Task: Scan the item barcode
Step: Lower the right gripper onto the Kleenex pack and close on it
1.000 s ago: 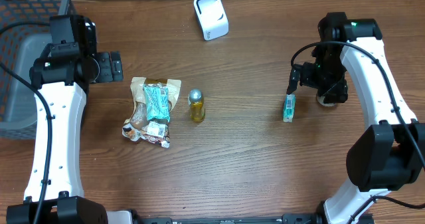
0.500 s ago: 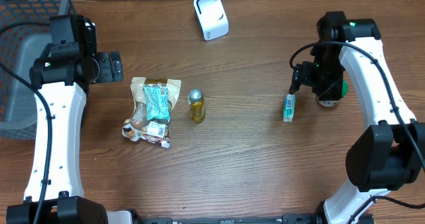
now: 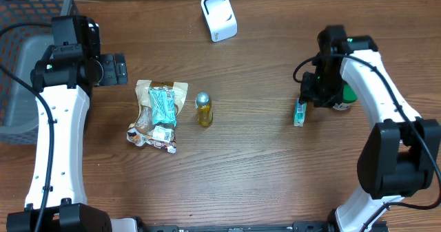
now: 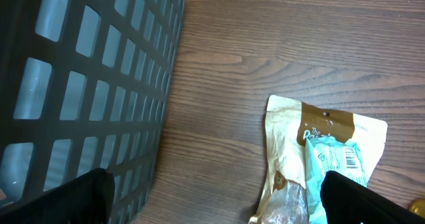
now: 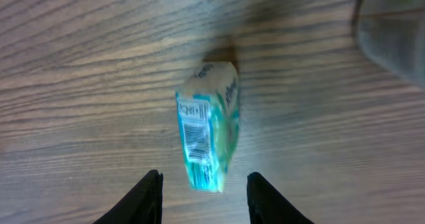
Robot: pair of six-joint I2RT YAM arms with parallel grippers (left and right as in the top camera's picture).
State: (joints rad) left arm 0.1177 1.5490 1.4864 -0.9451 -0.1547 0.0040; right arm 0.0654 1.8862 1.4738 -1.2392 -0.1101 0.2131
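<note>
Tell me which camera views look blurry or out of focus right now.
Right wrist: the teal packet and table look soft, the upper-right object a grey smear. Left wrist: sharp, clear print on the snack bag. Overhead: crisp, evenly lit.

there are two teal packets: the lone packet [image 3: 300,112] and the stacked packet [image 3: 163,105]. there is one tan pouch [image 3: 146,94], one small bottle [image 3: 204,109] of golden liquid, one green-topped container [image 3: 348,96], one white scanner [image 3: 219,16], and one dark mesh basket [image 3: 15,67].
</note>
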